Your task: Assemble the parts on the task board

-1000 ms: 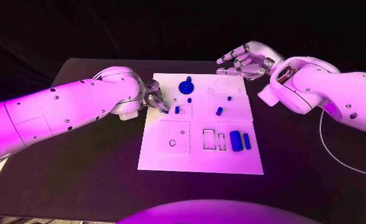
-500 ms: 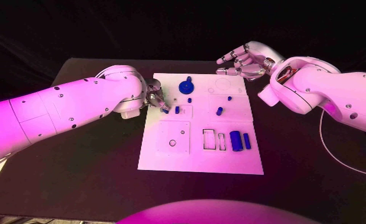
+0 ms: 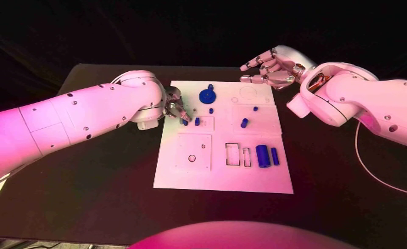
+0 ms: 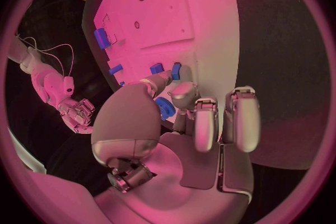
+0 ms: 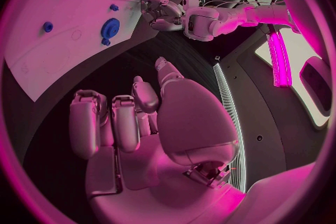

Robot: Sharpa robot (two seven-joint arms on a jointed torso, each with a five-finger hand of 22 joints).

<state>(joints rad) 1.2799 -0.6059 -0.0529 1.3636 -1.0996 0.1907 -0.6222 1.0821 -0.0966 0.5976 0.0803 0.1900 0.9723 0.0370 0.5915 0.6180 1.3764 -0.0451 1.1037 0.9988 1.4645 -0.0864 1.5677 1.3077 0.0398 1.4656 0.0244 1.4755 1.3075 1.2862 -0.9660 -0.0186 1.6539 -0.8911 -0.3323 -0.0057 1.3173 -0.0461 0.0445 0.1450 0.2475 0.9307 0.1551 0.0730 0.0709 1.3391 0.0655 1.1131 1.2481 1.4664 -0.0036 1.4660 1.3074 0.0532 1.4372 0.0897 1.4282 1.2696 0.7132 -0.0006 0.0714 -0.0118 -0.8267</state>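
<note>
The white task board (image 3: 222, 172) lies in the middle of the table. My left hand (image 3: 174, 109) is at its left edge, thumb and a finger pinching a small blue part (image 3: 184, 122) that stands on the board beside a second small blue piece (image 3: 197, 122). The left wrist view shows that part (image 4: 176, 71) at my thumb tip, with my left hand (image 4: 175, 117) curled behind it. My right hand (image 3: 273, 67) hovers off the board's far right corner, fingers apart and holding nothing. A blue gear (image 3: 207, 96) sits near the far edge.
A blue cylinder (image 3: 262, 156) and a thin blue bar (image 3: 274, 156) lie at the board's right, beside two outlined rectangular slots (image 3: 232, 154). A short blue peg (image 3: 244, 123) and small blue studs (image 3: 255, 109) sit mid-board. Black table (image 3: 102, 202) surrounds the board.
My left arm has swung slightly toward the board and the hand has stayed at the small blue part. The right hand has stayed in place.
</note>
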